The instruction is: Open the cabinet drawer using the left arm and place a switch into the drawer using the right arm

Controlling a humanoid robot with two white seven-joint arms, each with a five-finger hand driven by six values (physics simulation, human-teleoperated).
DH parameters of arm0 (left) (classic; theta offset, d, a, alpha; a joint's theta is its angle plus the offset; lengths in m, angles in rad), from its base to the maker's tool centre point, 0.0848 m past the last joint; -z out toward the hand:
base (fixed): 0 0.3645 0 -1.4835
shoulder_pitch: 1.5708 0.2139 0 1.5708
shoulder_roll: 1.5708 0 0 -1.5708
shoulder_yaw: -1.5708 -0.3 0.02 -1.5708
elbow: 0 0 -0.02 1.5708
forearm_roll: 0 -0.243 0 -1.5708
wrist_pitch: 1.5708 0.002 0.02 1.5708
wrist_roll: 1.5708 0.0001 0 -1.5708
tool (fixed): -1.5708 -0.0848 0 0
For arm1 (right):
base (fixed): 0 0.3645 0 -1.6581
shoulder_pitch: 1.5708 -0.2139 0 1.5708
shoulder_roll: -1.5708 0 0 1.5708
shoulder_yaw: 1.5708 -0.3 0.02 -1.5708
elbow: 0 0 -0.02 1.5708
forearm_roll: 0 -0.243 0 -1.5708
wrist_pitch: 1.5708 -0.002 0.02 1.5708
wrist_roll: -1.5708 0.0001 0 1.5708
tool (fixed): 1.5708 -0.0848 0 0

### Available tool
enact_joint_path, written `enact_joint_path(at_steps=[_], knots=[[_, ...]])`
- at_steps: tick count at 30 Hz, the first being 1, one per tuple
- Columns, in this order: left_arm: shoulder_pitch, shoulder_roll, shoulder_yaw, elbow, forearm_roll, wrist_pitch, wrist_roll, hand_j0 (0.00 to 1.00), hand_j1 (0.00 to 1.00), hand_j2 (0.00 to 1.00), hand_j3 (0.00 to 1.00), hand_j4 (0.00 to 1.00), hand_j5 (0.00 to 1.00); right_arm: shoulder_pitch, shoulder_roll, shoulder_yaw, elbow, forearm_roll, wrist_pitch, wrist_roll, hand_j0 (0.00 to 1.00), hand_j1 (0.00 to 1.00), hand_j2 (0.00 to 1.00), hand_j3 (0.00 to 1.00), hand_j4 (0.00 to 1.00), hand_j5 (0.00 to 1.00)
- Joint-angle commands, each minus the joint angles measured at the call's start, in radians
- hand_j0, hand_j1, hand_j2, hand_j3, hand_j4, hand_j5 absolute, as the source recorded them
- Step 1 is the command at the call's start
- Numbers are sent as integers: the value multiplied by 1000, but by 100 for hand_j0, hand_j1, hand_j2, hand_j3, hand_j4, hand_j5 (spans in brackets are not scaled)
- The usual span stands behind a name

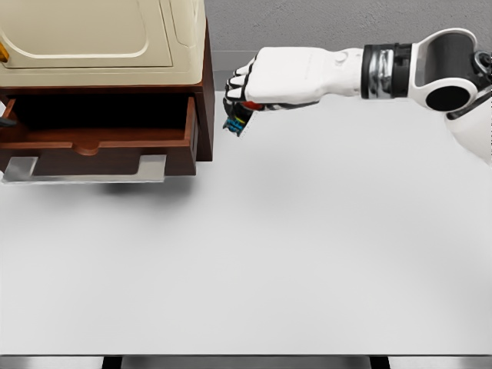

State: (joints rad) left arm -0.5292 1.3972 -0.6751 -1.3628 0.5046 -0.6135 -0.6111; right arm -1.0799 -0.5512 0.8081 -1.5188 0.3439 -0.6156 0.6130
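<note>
My right hand (244, 98) pinches the switch (237, 119) tight. The open drawer (100, 138) sits just left of it. If I let go now, the switch misses and hits the table (307, 246).

A bare simulated test bench rather than any lived-in room. A plain white table (292, 261) stands before a flat grey wall (323, 23). A lone wooden cabinet (201, 100) sits on it.

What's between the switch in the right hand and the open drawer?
Only the cabinet's right side wall. The right hand holds the switch just outside that wall, beside the drawer, not over its opening. Nothing else visible blocks the way.
</note>
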Motion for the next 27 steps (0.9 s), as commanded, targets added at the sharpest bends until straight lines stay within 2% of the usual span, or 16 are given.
enact_joint_path(at_steps=[1, 5, 8, 12, 17, 19, 24, 27], knots=[[-2, 2, 2, 1, 8, 3, 0, 100, 100, 100, 100, 100, 100, 0, 26, -1, -1, -34, 5, -2, 31, 31, 31, 31, 31, 31], [0, 2, 2, 1, 8, 3, 0, 100, 100, 100, 100, 100, 100, -31, 85, 2, 20, -34, 5, -2, 31, 31, 31, 31, 31, 31], [-2, 2, 2, 1, 8, 3, 0, 100, 100, 100, 100, 100, 100, -72, 151, 34, 94, -36, 5, -2, 31, 31, 31, 31, 31, 31], [0, 2, 2, 1, 8, 3, 0, 100, 100, 100, 100, 100, 100, -112, 206, 68, 117, -36, 5, -2, 31, 31, 31, 31, 31, 31], [-2, -1, 2, 1, 8, 3, 0, 100, 100, 100, 100, 100, 100, -172, 321, 95, 253, -36, 5, -2, 31, 31, 31, 31, 31, 31], [0, -4, 2, 4, 8, 3, 0, 100, 100, 100, 100, 100, 100, -192, 378, 131, 342, -34, 5, -2, 31, 31, 31, 31, 31, 31], [0, -4, 2, 8, 8, 3, 0, 100, 100, 100, 100, 100, 100, -213, 465, 151, 471, -25, 5, -2, 31, 31, 31, 31, 31, 31], [0, -6, 2, 8, 8, 3, 0, 100, 100, 100, 100, 100, 100, -230, 488, 151, 562, -20, 5, -2, 30, 30, 30, 30, 30, 30]])
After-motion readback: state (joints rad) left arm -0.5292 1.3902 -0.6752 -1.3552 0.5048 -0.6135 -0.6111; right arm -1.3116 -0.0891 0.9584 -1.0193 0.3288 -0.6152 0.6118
